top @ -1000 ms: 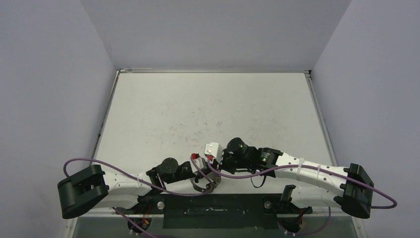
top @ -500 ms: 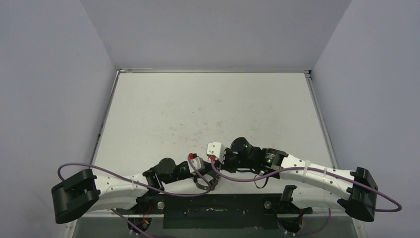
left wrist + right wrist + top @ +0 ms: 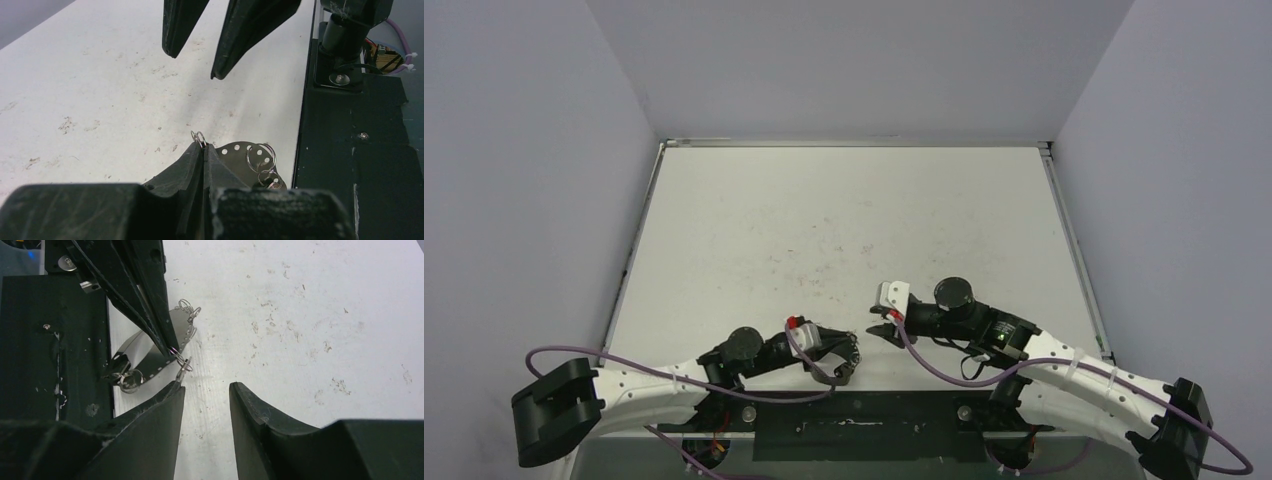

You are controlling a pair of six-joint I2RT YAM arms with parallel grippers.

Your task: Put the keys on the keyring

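Left gripper (image 3: 203,149) is clamping a small ring (image 3: 198,137) on the keyring (image 3: 239,150); right gripper (image 3: 206,386), jaws parted, is hovering just beside that ring.

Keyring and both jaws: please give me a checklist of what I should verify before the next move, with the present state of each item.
1. Left jaws shut on a small ring at their tips: ok.
2. Right jaws open and empty: ok.
3. Right jaws pointing toward the pinched ring: ok.
4. Keyring visible in both wrist views: ok.
5. Key located: cannot tell; only a dark cluster among rings near the black base plate.
6. Keyring lifted off the table: ok.
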